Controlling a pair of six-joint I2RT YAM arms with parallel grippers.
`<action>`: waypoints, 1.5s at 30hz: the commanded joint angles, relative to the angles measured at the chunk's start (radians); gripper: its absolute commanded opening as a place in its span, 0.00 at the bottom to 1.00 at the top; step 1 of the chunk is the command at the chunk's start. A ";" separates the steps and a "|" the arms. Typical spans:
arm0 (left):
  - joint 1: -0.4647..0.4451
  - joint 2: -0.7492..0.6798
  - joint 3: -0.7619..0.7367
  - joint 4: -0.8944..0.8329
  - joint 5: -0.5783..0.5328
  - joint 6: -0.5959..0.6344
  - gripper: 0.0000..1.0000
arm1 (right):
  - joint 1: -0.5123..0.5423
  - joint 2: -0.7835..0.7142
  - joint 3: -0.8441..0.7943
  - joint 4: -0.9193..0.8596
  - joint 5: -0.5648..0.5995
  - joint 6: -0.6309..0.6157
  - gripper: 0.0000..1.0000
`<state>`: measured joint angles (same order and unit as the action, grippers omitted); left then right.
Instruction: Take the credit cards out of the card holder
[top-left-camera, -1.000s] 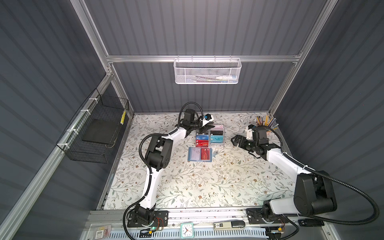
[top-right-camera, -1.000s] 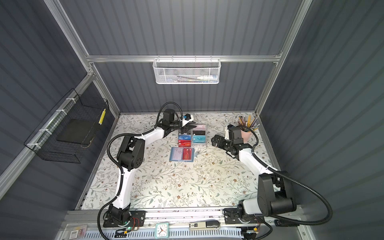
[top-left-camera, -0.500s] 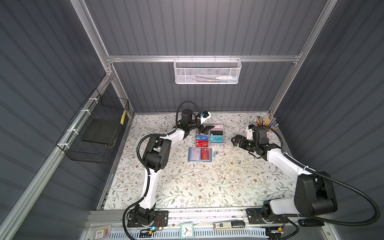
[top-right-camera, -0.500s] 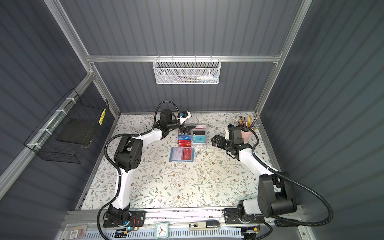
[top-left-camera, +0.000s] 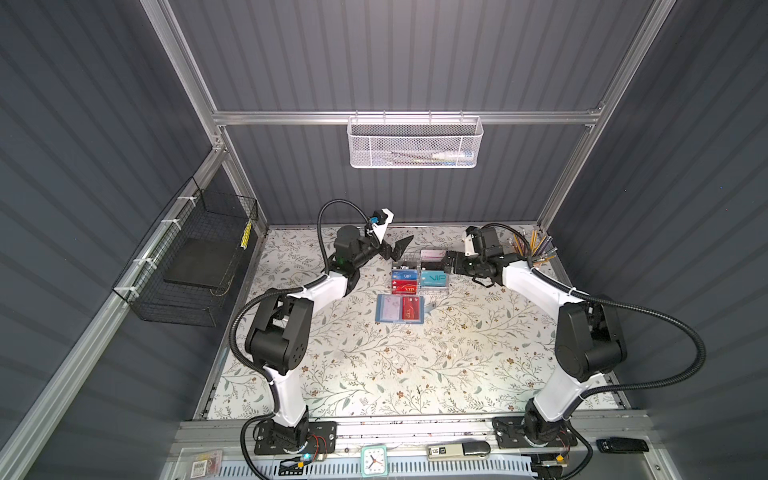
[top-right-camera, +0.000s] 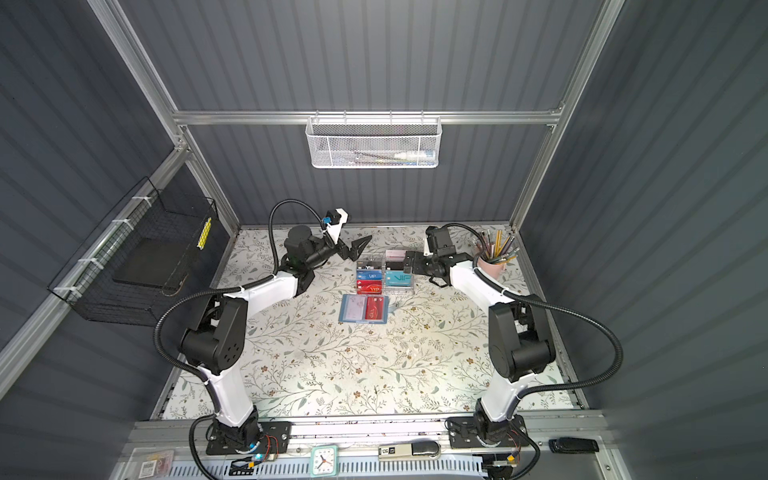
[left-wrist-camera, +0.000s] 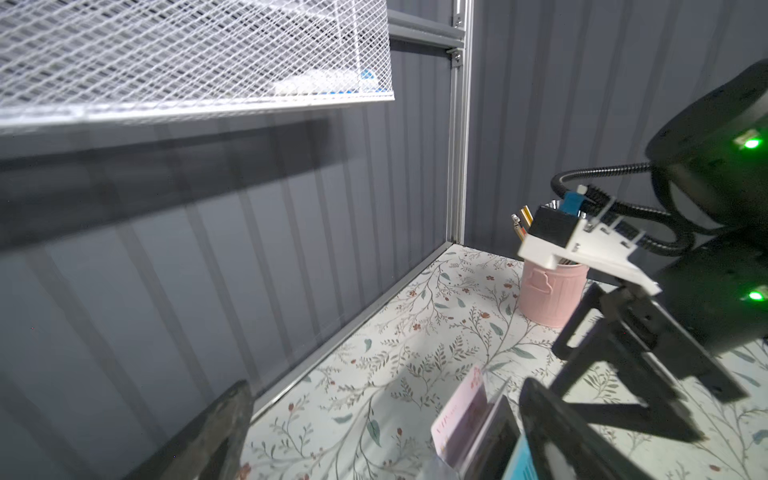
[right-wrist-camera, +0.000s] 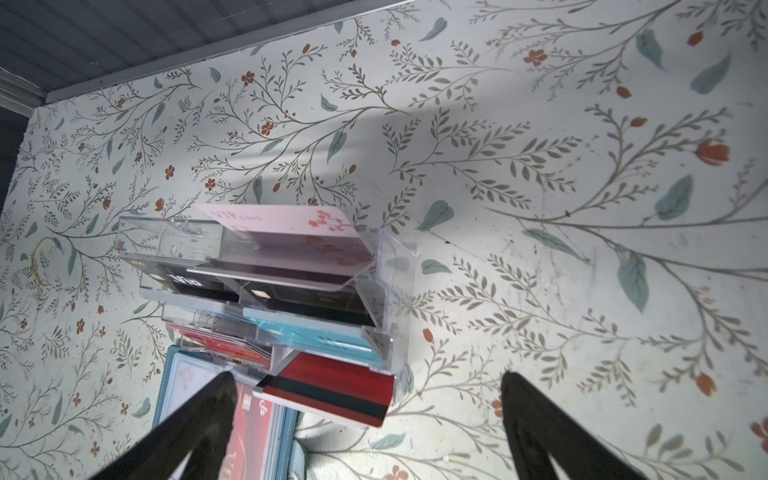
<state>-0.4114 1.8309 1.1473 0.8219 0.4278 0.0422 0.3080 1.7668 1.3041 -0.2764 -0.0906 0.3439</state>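
Moved: your left gripper (top-left-camera: 397, 248) has backed away from the top of the clear rack (top-left-camera: 419, 272) toward the left of the frame since a second ago. Its jaws went from nearly pinched to spread wide. The right arm has moved toward the rack.
Left tool: jaws wide apart with nothing between them, hanging just upper left of the rack in both top views (top-right-camera: 355, 248).
Right tool: your right gripper (top-left-camera: 451, 262) is spread wide too and empty, just right of the rack's back tiers. In the right wrist view its fingers (right-wrist-camera: 199, 415) stand either side of the rack's front.
Holder: the card holder (top-left-camera: 401, 321) is slate-blue and lies open flat like a book on the floral table (top-left-camera: 374, 374), a bit below frame centre and directly below the rack. Its small closure tab (top-left-camera: 430, 308) pokes out on the right.
Still inside: a pale whitish card (top-left-camera: 389, 308) on the left page and a red card (top-left-camera: 412, 308) on the right page, both lying flat.
Rack: black, blue, red, teal and pink cards stand in its tiers. A red card with a dark stripe (right-wrist-camera: 328, 388) sits at the front.
Far right: a pink pencil cup (top-right-camera: 490, 270).
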 joint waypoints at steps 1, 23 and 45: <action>-0.004 -0.074 -0.170 0.232 -0.124 -0.139 1.00 | 0.012 0.036 0.061 -0.076 0.055 -0.038 0.99; -0.108 -0.110 -0.326 0.063 -0.106 -0.216 1.00 | 0.032 0.212 0.252 -0.134 0.114 -0.046 0.99; -0.188 -0.084 -0.299 -0.039 -0.119 -0.171 1.00 | 0.043 0.121 0.212 -0.118 0.098 -0.049 0.99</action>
<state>-0.5861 1.7821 0.8379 0.8078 0.3134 -0.1570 0.3386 1.9694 1.5517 -0.3916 0.0177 0.3031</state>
